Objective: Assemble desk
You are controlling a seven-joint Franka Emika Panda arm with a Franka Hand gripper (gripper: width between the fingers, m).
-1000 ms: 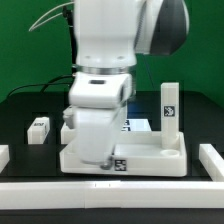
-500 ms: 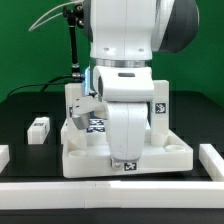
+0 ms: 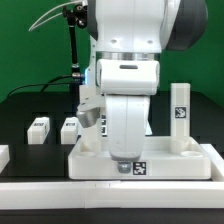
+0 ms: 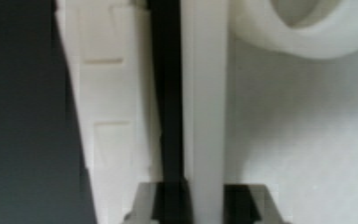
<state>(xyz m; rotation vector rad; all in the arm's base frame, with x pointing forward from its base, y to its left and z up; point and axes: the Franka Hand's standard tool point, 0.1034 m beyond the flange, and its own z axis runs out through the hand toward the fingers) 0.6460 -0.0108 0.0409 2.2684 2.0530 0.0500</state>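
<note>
The white desk top [image 3: 185, 160] lies flat against the front border rail, with a tag on its front rim. One leg [image 3: 179, 115] stands upright in its far corner on the exterior view's right. Two loose legs [image 3: 38, 128] [image 3: 68, 128] lie on the black table to the exterior view's left. My gripper [image 3: 124, 160] comes down over the top's front rim. In the wrist view the gripper [image 4: 202, 200] is shut on that thin rim wall [image 4: 202, 100], one finger on each side. A round corner socket [image 4: 309, 30] shows beside it.
A long white border rail [image 3: 100, 190] runs along the front, with end pieces at the left [image 3: 3, 155] and right [image 3: 212, 150]. The rail also shows in the wrist view [image 4: 105, 120], close beside the gripped rim. A black cable post [image 3: 72, 50] stands at the back.
My arm and the desk top in its grip have slid toward the exterior view's right along the front rail. The upright leg moved with the top. The loose legs stayed put.
</note>
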